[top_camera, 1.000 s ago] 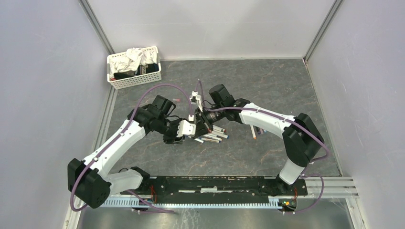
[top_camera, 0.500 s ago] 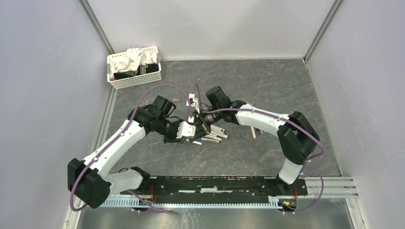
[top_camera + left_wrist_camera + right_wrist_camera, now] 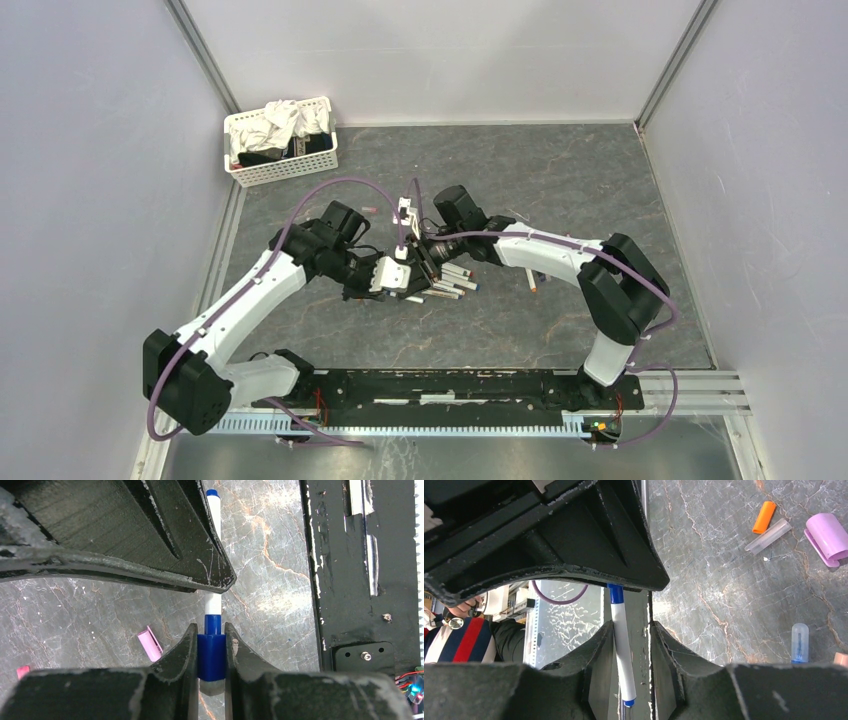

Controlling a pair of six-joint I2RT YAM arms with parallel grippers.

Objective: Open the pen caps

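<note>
While clenched on the blue pen cap [image 3: 211, 655], left claw [image 3: 210, 630]; right claw [image 3: 631, 627] released around the white barrel [image 3: 623, 655].

pens [image 3: 452, 284], pen caps [image 3: 150, 643] litter centre, basket [image 3: 285, 168] far-left

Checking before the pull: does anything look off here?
The right gripper stands open around the white pen barrel, so only the left gripper, clamped on the blue cap, holds it. A pink cap and an orange cap lie loose.

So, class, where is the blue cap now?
Left wrist view: the blue cap sits pinched in the left pincer, right of a loose pink cap.
</note>
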